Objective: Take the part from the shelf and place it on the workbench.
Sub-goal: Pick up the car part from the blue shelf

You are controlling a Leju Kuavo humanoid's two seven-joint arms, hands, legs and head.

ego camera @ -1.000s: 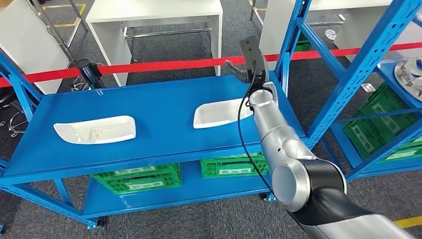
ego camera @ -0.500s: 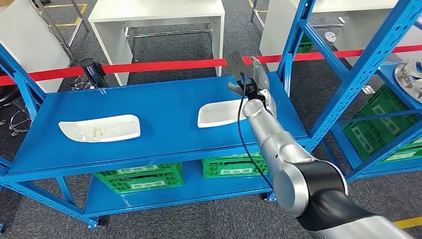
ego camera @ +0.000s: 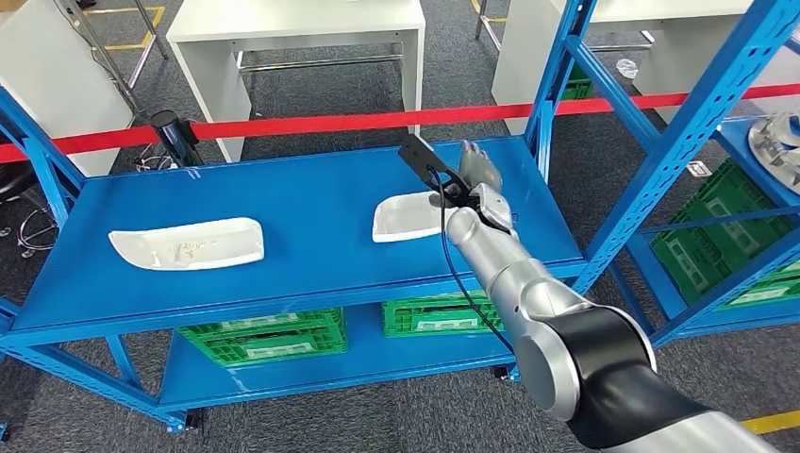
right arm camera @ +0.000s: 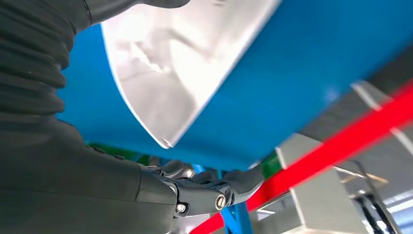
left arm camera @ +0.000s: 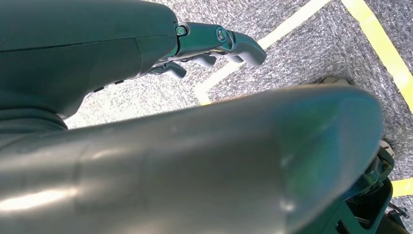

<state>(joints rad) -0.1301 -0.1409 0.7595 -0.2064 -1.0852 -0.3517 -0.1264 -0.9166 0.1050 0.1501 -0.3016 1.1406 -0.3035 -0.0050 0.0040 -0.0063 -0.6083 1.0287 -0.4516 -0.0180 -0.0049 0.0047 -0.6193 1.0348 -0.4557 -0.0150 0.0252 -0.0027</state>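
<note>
Two white curved parts lie flat on the blue workbench (ego camera: 311,193): one (ego camera: 186,243) at the left, the other (ego camera: 406,215) right of the middle. My right hand (ego camera: 472,177) hovers at the right end of that second part, fingers spread, gripping nothing; I cannot tell whether it touches the part. In the right wrist view the white part (right arm camera: 170,73) rests on the blue top (right arm camera: 302,68), with my right hand's fingers (right arm camera: 214,189) stretched out and empty beside it. My left hand (left arm camera: 204,41) hangs over the grey floor, holding nothing.
A red barrier tape (ego camera: 311,123) runs behind the workbench, with white tables (ego camera: 292,28) beyond it. Green crates (ego camera: 264,340) sit on the lower shelf. A blue rack (ego camera: 660,142) stands at the right, with a grey round part (ego camera: 778,137) on it.
My right hand has come down and back from above the workbench's far edge to the right end of the white part. The view has shifted slightly.
</note>
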